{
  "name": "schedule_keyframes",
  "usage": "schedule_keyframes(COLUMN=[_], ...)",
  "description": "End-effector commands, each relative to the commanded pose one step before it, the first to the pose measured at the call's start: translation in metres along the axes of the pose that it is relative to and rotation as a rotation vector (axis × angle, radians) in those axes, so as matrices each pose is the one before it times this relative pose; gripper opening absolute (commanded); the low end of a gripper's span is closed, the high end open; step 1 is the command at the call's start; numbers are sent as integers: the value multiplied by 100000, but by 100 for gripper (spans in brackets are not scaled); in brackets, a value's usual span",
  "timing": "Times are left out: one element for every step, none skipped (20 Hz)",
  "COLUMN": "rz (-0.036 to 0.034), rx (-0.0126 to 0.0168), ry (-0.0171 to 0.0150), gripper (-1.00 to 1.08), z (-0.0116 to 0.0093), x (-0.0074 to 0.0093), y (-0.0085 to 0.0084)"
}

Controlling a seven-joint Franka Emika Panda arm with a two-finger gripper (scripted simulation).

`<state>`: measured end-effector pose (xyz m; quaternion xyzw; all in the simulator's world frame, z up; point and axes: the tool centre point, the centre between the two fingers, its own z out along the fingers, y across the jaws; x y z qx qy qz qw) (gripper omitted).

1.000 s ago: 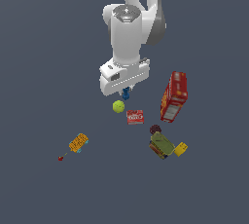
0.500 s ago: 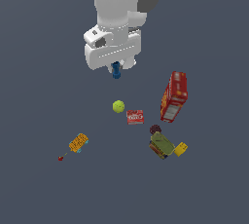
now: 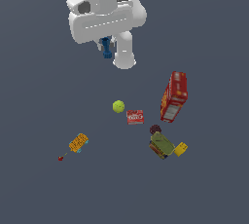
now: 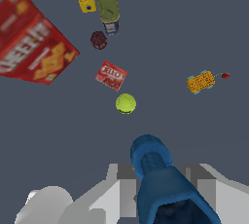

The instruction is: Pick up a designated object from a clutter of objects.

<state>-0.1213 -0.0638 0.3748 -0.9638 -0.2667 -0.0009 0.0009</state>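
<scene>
The designated object, a small dark-blue peg (image 3: 106, 47) with wider ends, hangs well above the floor with my gripper (image 3: 107, 43) shut on it. In the wrist view the blue peg (image 4: 158, 169) fills the space between my grey fingers (image 4: 114, 189). The clutter of objects lies far below: a yellow-green ball (image 3: 118, 106), a flat red packet (image 3: 135, 117), a tall red box (image 3: 174, 96), an olive box (image 3: 161, 146), a yellow cube (image 3: 181, 149) and an orange waffle-like block (image 3: 78, 142).
A small dark-red round item (image 3: 155, 129) sits by the olive box. A tiny red piece (image 3: 61, 158) lies near the orange block. The wrist view shows the ball (image 4: 125, 103) and packet (image 4: 111, 75) beyond the peg's far end.
The arm has risen steadily, carrying the blue peg up and away from the ball and packet. The clutter on the floor has not moved.
</scene>
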Motion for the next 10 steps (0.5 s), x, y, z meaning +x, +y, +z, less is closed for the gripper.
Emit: schedule_keyframes(rz=[-36,15,0,5,0,0,-1,0,0,0], rx=[45,-54,0,-39,0,0,-56,0,0,0], ry=[-105,-41,0,-29,0,0,-40,0,0,0], gripper=[-100,-100,-100,-100,-100,-100,-100,-100,-100,-100], z=[-1278,-400,-352,-307,-259,-212,-167,-117,-70,-23], x=[-715,-195,-180,-143,-127,-102,-61,-54,-32,-10], y=[227,73,83,62,67,58,24,35,21,7])
